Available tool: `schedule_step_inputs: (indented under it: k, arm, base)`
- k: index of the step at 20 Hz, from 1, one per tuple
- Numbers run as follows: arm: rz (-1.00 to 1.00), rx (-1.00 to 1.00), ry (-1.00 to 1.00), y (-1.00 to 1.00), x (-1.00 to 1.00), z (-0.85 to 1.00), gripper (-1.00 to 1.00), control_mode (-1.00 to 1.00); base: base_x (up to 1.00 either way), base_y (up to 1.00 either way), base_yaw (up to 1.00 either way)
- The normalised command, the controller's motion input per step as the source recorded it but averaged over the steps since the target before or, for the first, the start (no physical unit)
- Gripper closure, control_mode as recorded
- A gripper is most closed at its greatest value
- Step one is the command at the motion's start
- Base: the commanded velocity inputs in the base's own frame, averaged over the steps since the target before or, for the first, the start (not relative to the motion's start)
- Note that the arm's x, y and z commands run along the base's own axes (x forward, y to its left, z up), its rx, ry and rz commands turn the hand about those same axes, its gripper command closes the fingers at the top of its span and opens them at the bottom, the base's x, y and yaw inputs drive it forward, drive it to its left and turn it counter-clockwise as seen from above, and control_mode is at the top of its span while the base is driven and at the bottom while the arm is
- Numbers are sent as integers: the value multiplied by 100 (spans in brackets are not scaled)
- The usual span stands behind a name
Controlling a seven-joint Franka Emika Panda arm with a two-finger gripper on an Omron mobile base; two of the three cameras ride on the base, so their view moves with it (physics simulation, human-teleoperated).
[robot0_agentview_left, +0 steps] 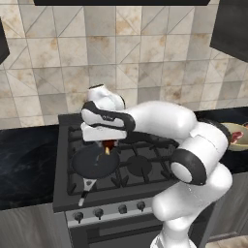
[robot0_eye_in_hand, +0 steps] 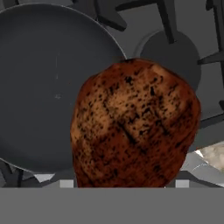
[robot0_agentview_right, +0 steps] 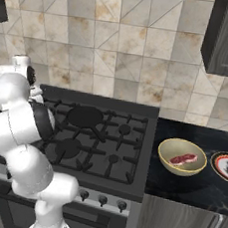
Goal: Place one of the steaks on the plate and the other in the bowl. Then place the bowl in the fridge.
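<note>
Left base view: the white arm (robot0_agentview_left: pixel 193 145) rises from the lower right and reaches toward nine o'clock over the stove (robot0_agentview_left: pixel 116 164). Its tool (robot0_agentview_left: pixel 109 144) hangs low above a round black frying pan (robot0_agentview_left: pixel 94 162) on the front left burner. A small patch of dark reddish-brown steak (robot0_agentview_left: pixel 110 144) shows under the hand, just above the pan's rim at its two o'clock side. The fingers themselves are hidden by the hand, so how far apart they stand cannot be told here. At three o'clock, past the arm's elbow, part of the tan-yellow bowl (robot0_agentview_left: pixel 238 136) sits on the dark table (robot0_agentview_left: pixel 29 164) with something pinkish-red inside.

Right base view: the arm stands at nine o'clock. On the dark table to the stove's three o'clock side sits the bowl (robot0_agentview_right: pixel 182 156), with the pinkish-red steak (robot0_agentview_right: pixel 183 159) lying in it. Just beside the bowl, further toward three o'clock, the plate (robot0_agentview_right: pixel 225 167) is cut off by the picture's edge.

Hand view: the dark reddish-brown steak (robot0_eye_in_hand: pixel 133 124) hangs close to the camera, between the fingertips, which are visible on each side of it low in the picture. Behind it, toward ten o'clock, lies the frying pan (robot0_eye_in_hand: pixel 48 78), and toward one o'clock a burner and grates.
</note>
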Motion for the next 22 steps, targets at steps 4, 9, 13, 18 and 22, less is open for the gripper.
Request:
schedule_step_inputs:
  k: [4, 9, 13, 18, 22]
  arm:
    - [0, 22, -3, -100, -54, 51, 100, -100]
    - [4, 25, -11, -100, -71, 4, 100, -100]
    - [4, 12, -16, -100, -85, 13, 100, -100]
    - [-5, -6, 4, -87, -14, 4, 100, -100]
    - [-21, -21, 12, -34, 0, -14, 100, -100]
  base:
    - [0, 0, 0]
    - [0, 0, 0]
    - [0, 0, 0]
    - [0, 0, 0]
    - [0, 0, 0]
